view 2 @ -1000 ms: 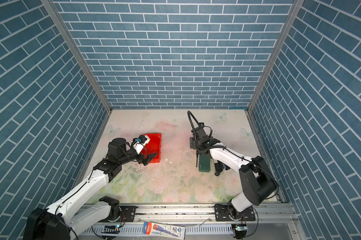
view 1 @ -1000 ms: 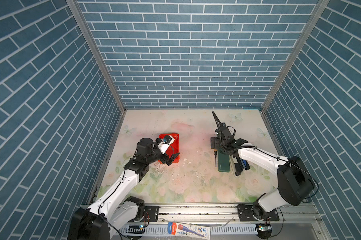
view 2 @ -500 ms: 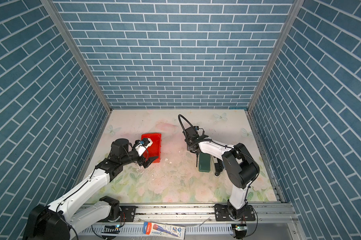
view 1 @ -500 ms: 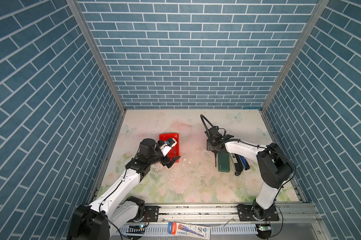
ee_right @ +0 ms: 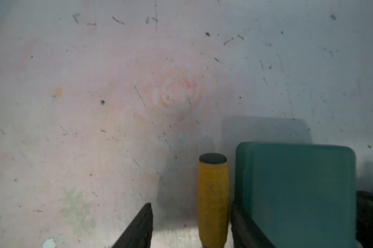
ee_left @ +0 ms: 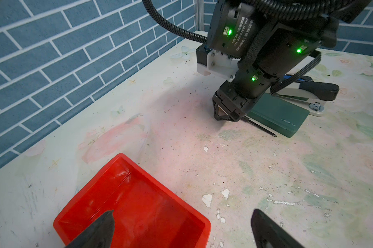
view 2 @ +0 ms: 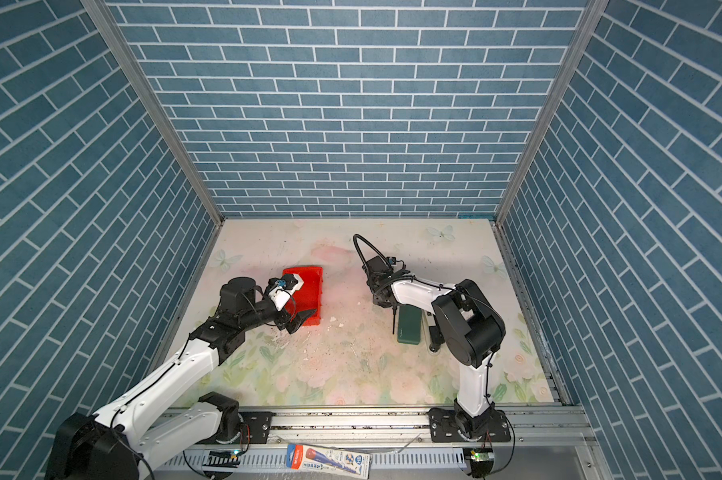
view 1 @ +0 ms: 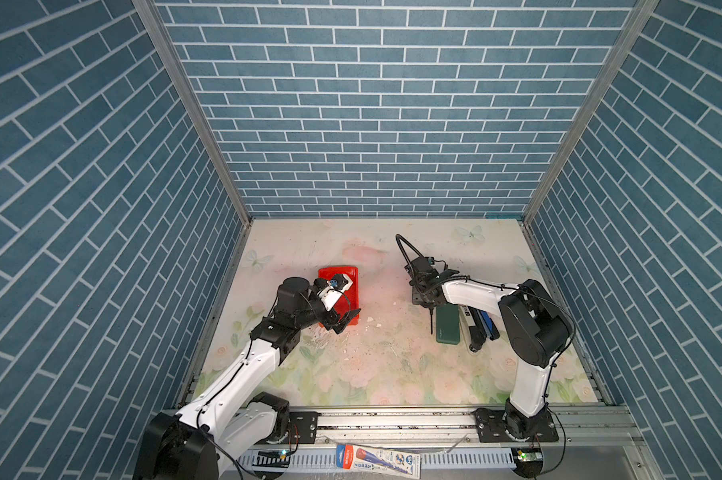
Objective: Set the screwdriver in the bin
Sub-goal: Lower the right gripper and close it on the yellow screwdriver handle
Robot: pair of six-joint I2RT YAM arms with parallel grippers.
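Right wrist: my right gripper (ee_right: pixel 192 225) straddles the screwdriver (ee_right: pixel 212 199) on the table (ee_right: pixel 95 107).
Its fingers (ee_right: pixel 138 227) stand apart, one touching the yellow handle, the other clear, so nothing is clamped. The screwdriver lies just beside the green case (ee_right: pixel 297 193). My left gripper (ee_left: pixel 181 229) hangs spread wide over the bin (ee_left: pixel 138 204).

A robot test cell in a lab, not a home: three walls (view 1: pixel 376 108) papered in printed blue brick stand at nine, twelve and three o'clock, joined by aluminium corner posts (view 1: pixel 193 112). The floral tabletop (view 1: pixel 376 365) is scuffed and chipped. At six o'clock an aluminium rail (view 1: pixel 392 419) carries two arm bases (view 1: pixel 513 428) and cable ducting (view 1: pixel 455 459).
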